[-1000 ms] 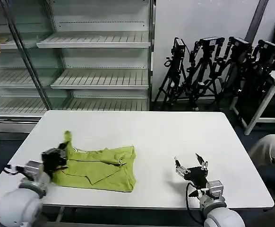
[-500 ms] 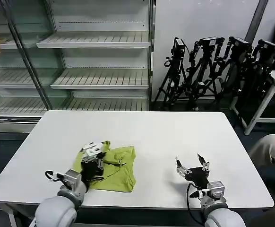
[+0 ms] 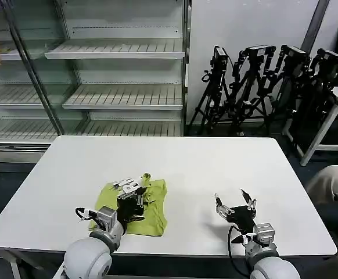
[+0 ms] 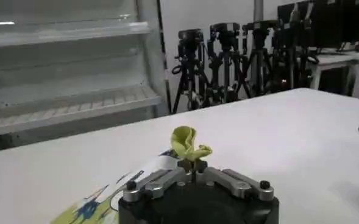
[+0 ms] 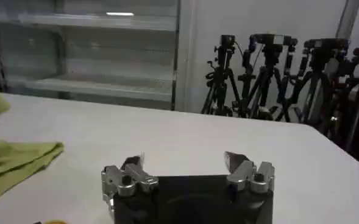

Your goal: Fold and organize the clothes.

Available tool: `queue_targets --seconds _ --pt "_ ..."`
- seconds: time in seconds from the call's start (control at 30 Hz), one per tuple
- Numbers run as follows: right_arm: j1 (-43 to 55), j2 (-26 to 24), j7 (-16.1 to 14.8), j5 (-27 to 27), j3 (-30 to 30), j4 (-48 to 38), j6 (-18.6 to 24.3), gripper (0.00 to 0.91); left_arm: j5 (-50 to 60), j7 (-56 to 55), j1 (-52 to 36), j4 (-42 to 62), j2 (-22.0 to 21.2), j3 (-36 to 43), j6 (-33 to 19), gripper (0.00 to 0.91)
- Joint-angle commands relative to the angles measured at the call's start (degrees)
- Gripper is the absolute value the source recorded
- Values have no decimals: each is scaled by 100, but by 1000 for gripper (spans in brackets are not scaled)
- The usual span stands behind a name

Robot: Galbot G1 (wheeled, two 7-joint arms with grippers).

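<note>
Gripping: the left gripper [image 3: 131, 187] has its fingers pinched together on a bunched tip of the lime T-shirt [image 3: 151, 210], over the shirt's middle.
Left wrist view: the left gripper [image 4: 193, 170] shows its two fingers closed at the centre, and a small curled tuft of the T-shirt [image 4: 188, 144] stands up out of the pinch.
T-shirt position: it lies on the white table [image 3: 215, 163], on the near left part of the top, close to the front edge and well apart from the right gripper.
T-shirt shape: folded over into a compact, roughly square heap with a straight right edge and soft wrinkles; the left side is partly hidden behind the left arm [image 3: 99, 232].
Right gripper: the right gripper [image 3: 234, 202] is held well above the near right part of the table, fingers spread wide with nothing between them.
Right wrist view: the right gripper [image 5: 185, 163] has its two fingers set far apart above bare tabletop, and an edge of the T-shirt [image 5: 14, 158] lies flat farther off.
Background: a metal shelving unit [image 3: 99, 75] stands behind the table, and a cluster of black tripods [image 3: 262, 87] stands beside it against the wall.
</note>
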Motion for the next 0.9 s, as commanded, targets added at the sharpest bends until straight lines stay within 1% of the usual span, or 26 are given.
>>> queue_targets --seconds 0.03,0.13,0.3,0.43,0.47,0.67,0.73,0.83,0.9 --pt "-1 20 0 -21 -16 -8 -2 907 -273 -178 -174 70 -128 269 -8 907" --pt "6 29 0 -28 -31 -7 -9 907 -653 -324 -254 -7 -192 319 -14 907" --pt "27 28 -1 -31 -35 -8 -16 907 -874 -410 -417 -138 -288 254 -88 907" --pt "40 21 -4 -29 -33 -42 -11 907 -976 -399 -431 -285 -267 -56 -189 907" --pt "47 19 -7 -28 -36 -52 -9 907 -976 -402 -405 -309 -212 -235 -197 907" --pt "110 12 -13 -17 -88 -105 7 907 -782 -579 -75 -187 189 -1013 -262 907" --pt "132 10 -15 -10 -105 -113 12 907 -704 -748 93 -83 298 -1208 -190 907" --pt "168 13 -13 0 -118 -118 18 907 -687 -820 456 20 316 -1481 -10 907" --pt "179 13 -15 1 -120 -115 20 907 -695 -812 702 106 277 -1586 -13 907"
